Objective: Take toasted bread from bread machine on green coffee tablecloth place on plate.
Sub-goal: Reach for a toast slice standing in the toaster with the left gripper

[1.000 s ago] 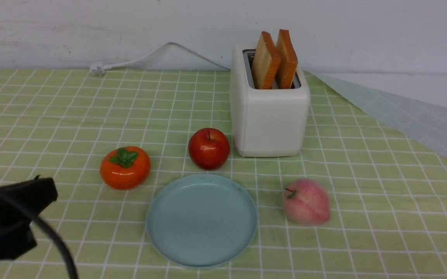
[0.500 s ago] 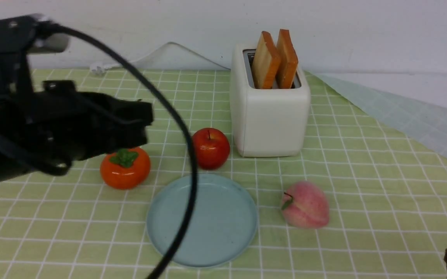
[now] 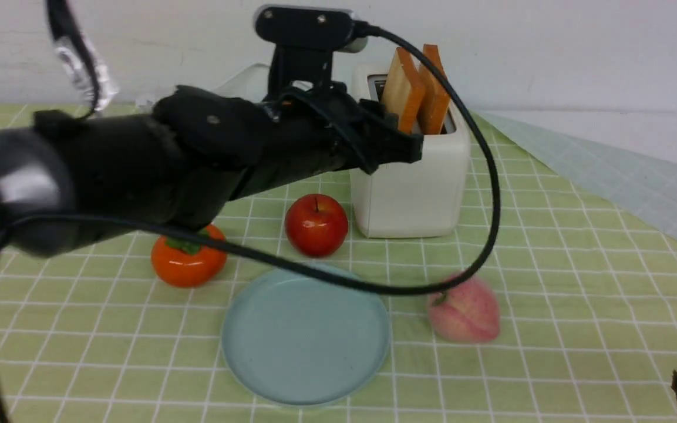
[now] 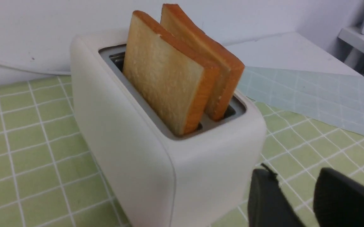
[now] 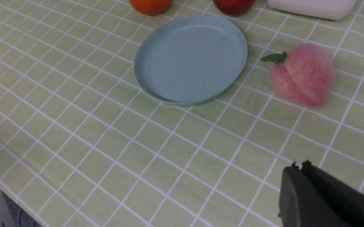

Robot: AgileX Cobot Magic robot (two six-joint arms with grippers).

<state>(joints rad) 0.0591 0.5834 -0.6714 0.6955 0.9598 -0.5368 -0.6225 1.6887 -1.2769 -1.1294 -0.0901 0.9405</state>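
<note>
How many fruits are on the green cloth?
3. An orange persimmon sits left of the plate, partly behind the left arm; a red apple sits between plate and toaster; a pink peach lies right of the plate. The arm may hide more.

Staged tabletop, apparently a robotics lab: a black robot arm (image 3: pixel 138 170) carrying a wrist camera (image 3: pixel 303 26) stretches over a green checked tablecloth (image 3: pixel 549 264). Just beyond its left gripper (image 3: pixel 400 147), a white toaster (image 3: pixel 408 194) stands before a bare white wall (image 3: pixel 579 47); beneath the arm lie an apple (image 3: pixel 316 226) and a persimmon (image 3: pixel 185 267).
</note>
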